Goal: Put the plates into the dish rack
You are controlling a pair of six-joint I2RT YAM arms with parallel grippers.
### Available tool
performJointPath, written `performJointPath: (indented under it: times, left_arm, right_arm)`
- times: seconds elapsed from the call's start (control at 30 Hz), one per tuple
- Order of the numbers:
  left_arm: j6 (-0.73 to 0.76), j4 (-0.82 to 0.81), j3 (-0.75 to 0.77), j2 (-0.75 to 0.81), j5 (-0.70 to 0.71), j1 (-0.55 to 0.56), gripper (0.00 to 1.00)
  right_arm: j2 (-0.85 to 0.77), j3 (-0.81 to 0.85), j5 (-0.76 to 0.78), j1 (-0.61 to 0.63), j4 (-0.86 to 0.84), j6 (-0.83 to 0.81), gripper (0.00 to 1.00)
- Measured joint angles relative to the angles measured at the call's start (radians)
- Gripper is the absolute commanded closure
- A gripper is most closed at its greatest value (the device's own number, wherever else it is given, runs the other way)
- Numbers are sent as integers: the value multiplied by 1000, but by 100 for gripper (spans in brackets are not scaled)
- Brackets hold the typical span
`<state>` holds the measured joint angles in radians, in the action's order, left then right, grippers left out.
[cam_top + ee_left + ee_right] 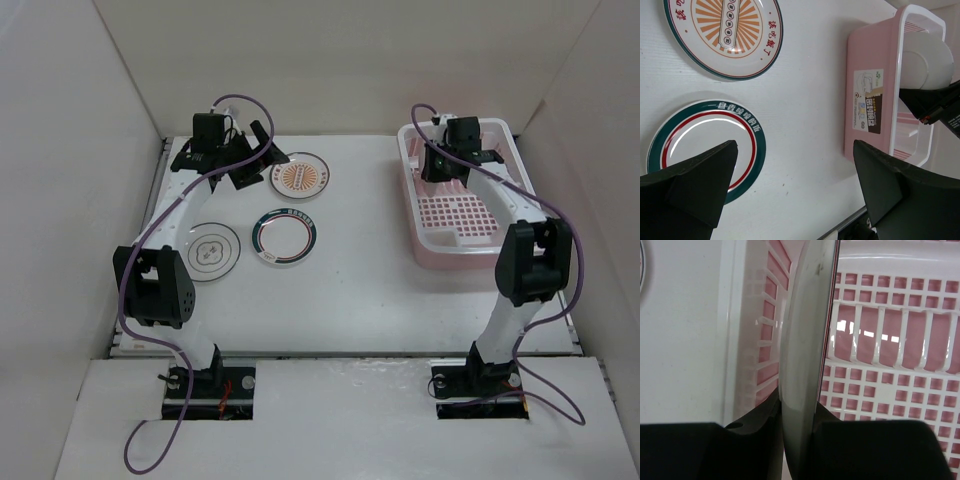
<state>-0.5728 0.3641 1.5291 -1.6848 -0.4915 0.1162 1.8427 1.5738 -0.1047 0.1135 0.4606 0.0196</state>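
Observation:
Three plates lie flat on the table: an orange sunburst plate [302, 177] [722, 35], a green-rimmed plate [284, 238] [705, 145] and a thin-ringed plate [212, 250]. My left gripper [260, 157] [795, 150] hovers open just left of the sunburst plate, with nothing between its fingers. The pink dish rack [432, 248] [865, 100] stands at the right. My right gripper [441, 168] [800, 410] is over the rack's far end, shut on the edge of a white plate [805, 340] [922, 60] held upright inside the rack, beside its left wall.
The rack's grid floor [880, 385] and slotted dividers [890, 340] lie to the right of the held plate. White walls enclose the table on three sides. The right arm's link [530, 260] reaches over the rack's near right corner.

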Motion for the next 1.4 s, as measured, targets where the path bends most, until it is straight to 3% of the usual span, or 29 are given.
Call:
performJointPath:
  times: [0.27, 0.5, 0.63, 0.87, 1.07, 1.4]
  left_arm:
    - [0, 0, 0, 0, 0, 0, 0]
    - [8, -1, -9, 1, 0, 0, 0]
    - [10, 0, -14, 1, 1, 0, 0]
    - [16, 0, -14, 1, 2, 0, 0]
    - [17, 0, -14, 1, 3, 0, 0]
    - [18, 0, -14, 1, 3, 0, 0]
  right_arm:
    - [17, 0, 22, 11, 27, 0, 100]
    - [17, 0, 57, 21, 33, 1, 94]
    - [22, 3, 83, 37, 38, -2, 83]
    - [38, 11, 109, 45, 42, -8, 74]
    - [45, 23, 116, 45, 46, -6, 55]
    - [45, 23, 107, 45, 48, 0, 45]
